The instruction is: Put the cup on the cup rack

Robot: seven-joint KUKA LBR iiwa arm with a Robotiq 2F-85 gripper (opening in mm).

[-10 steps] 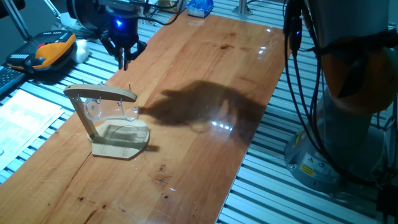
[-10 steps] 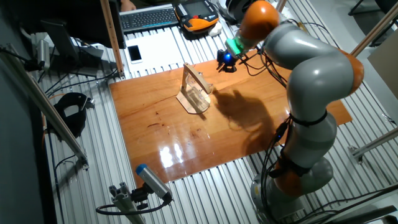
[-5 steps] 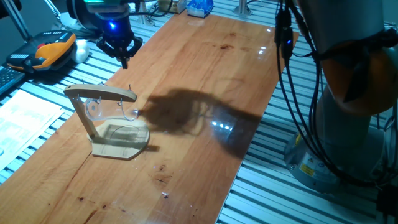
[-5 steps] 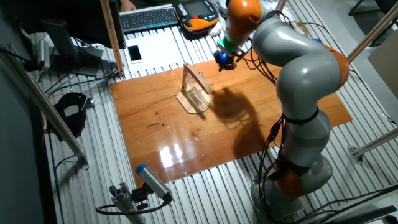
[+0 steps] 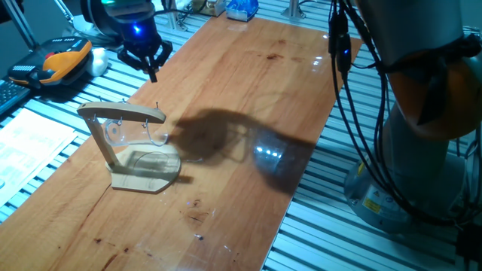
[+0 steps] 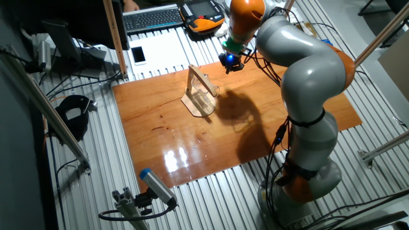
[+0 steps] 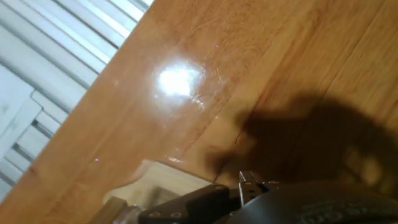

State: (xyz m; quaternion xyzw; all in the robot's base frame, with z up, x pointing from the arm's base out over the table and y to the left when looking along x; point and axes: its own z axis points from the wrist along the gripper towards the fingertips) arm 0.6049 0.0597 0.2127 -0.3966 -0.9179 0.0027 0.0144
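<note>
The cup rack [image 5: 124, 147] stands on the left part of the wooden table [image 5: 248, 98], and it also shows in the other fixed view [image 6: 199, 92]. The cup [image 5: 157, 137], clear glass, sits just under the right end of the rack's top arm, at a hook; it looks hung, above the base. It shows faintly in the other fixed view [image 6: 213, 91]. My gripper [image 5: 153, 73] is shut and empty, above the table's far left edge, well behind the rack and apart from it [image 6: 230, 62]. The hand view shows a dark finger [image 7: 186, 208] and a corner of the rack's base [image 7: 155, 177].
An orange and black handset [image 5: 64, 59] and a keyboard [image 6: 153, 18] lie off the table on the slatted bench. A black phone [image 6: 138, 55] lies near the table corner. My arm's base [image 5: 422, 150] and cables [image 5: 346, 90] stand at the right edge.
My gripper has turned but otherwise hardly moved. The arm's shadow has shifted left. The cup and rack have not moved.
</note>
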